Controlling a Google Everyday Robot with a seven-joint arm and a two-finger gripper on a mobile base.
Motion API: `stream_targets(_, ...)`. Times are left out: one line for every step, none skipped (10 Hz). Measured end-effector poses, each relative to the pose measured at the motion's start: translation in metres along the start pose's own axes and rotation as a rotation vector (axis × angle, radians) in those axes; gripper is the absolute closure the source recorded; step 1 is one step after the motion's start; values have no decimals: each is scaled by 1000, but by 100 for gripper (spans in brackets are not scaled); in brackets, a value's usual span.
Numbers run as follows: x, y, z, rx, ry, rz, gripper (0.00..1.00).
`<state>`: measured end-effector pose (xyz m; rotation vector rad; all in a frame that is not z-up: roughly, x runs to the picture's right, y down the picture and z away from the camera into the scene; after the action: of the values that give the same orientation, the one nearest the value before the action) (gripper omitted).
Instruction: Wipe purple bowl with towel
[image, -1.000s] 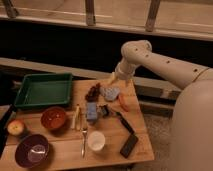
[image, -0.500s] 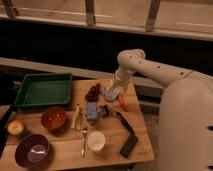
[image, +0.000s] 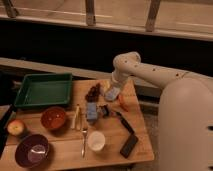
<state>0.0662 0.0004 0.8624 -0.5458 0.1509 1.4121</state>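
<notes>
1. The robot's arm (image: 150, 75) reaches from the right across the far side of the wooden bench (image: 60, 159), then bends down at the elbow.
2. The gripper (image: 114, 88) is down low at the far middle of the bench, right over the towel (image: 111, 95).
3. The jaws are partly open and have hold of nothing that I can make out. Whether they touch the cloth I cannot tell.
4. The towel is a small pale grey-blue scrap. It lies between a dark reddish lump (image: 92, 92) on its left and an orange thing (image: 122, 102) on its right.
5. The purple bowl (image: 32, 150) sits upright at the near left corner of the bench, well apart from the gripper and the towel.
6. Just beyond the purple bowl stand an orange-brown bowl (image: 53, 118) and, nearer the left edge, an apple (image: 16, 128).
7. A green tray (image: 42, 90) takes up the far left of the bench.
8. A bluer block (image: 91, 111) lies near the middle, and a white cup (image: 96, 141) stands nearer the front edge.
9. A flat black slab (image: 129, 146) lies at the near right.
</notes>
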Motion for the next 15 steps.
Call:
stream_targets(-3, 5, -3, 3, -45, -32, 34)
stream_targets(-4, 8, -4, 4, -62, -46, 34)
stream_targets(-4, 9, -4, 5, -68, -52, 34)
stream_targets(-4, 9, -4, 6, -67, -50, 34)
stream_targets(-5, 9, -4, 3, -72, -47, 34)
stream_targets(-9, 8, 3, -5, -75, -38, 34)
stream_targets(-14, 10, 10, -13, -76, -36, 34)
stream_targets(-20, 14, 19, -20, -72, -46, 34)
stream_targets(-24, 12, 24, -21, -71, -49, 34)
stream_targets(-26, 7, 29, -20, -67, -46, 34)
stream_targets(-28, 6, 36, -25, -57, -46, 34)
stream_targets(-29, 9, 44, -36, -46, -45, 34)
stream_targets(-29, 12, 52, -44, -32, -44, 34)
stream_targets(-28, 15, 61, -62, -14, -35, 34)
stream_targets(-27, 16, 68, -73, -3, -29, 34)
